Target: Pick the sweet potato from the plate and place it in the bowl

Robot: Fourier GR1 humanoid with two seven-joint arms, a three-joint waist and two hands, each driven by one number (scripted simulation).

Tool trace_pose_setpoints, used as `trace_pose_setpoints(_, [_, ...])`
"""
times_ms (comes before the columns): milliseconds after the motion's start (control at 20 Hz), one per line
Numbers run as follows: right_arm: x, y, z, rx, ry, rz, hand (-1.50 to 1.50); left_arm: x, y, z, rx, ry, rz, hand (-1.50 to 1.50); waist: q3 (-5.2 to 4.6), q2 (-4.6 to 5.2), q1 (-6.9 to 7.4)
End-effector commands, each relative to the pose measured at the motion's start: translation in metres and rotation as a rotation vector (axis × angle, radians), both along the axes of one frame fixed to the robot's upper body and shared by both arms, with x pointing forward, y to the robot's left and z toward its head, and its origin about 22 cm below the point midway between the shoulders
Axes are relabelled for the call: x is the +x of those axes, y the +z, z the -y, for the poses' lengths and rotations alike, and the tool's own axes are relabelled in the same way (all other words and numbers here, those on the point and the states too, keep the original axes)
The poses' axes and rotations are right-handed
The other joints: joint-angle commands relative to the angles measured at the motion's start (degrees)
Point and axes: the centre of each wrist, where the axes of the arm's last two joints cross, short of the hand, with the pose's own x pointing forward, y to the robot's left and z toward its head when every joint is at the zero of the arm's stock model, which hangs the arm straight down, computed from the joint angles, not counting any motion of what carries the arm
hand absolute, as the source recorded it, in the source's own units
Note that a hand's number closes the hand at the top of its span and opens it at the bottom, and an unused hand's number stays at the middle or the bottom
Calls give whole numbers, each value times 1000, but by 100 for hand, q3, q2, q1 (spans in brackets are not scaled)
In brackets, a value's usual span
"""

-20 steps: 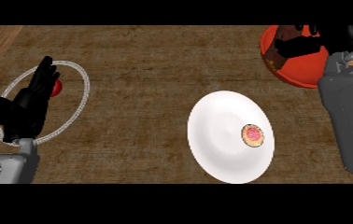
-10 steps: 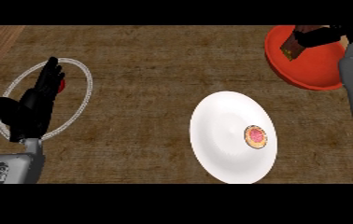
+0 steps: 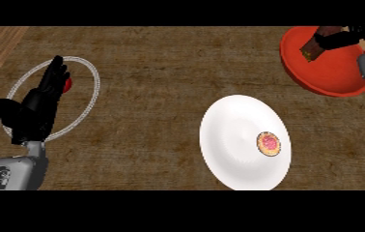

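Note:
A brown sweet potato [image 3: 312,48] hangs over the red bowl [image 3: 321,76] at the top right. The black fingers of my right hand [image 3: 339,37] curl round its upper end, and most of that hand is cut off by the view's right edge. The white plate [image 3: 235,139] lies lower right of centre and carries only a small round pink-and-orange slice [image 3: 269,143]. My left hand [image 3: 39,108] rests open at the left edge, fingers up.
A thin wire ring [image 3: 87,76] lies on the brown counter behind my left hand, with a small red thing [image 3: 68,85] inside it. A strip of grey right forearm [image 3: 361,64] shows at the right edge.
My right arm has drawn away to the right, so its forearm has nearly left the view. The sweet potato stays over the bowl in my fingers. The left hand has barely moved.

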Motion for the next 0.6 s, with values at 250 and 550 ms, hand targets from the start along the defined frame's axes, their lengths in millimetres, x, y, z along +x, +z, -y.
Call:
trace_pose_setpoints(250, [-14, -32, 45, 38, -108, -330, -150, 2, -6, 6, 3, -4, 9, 0, 7, 57, 103])
trace_pose_setpoints(550, [-31, -31, 79, 208, 46, -233, -150, 4, 4, -7, 1, -15, 8, 0, 22, 66, 57])
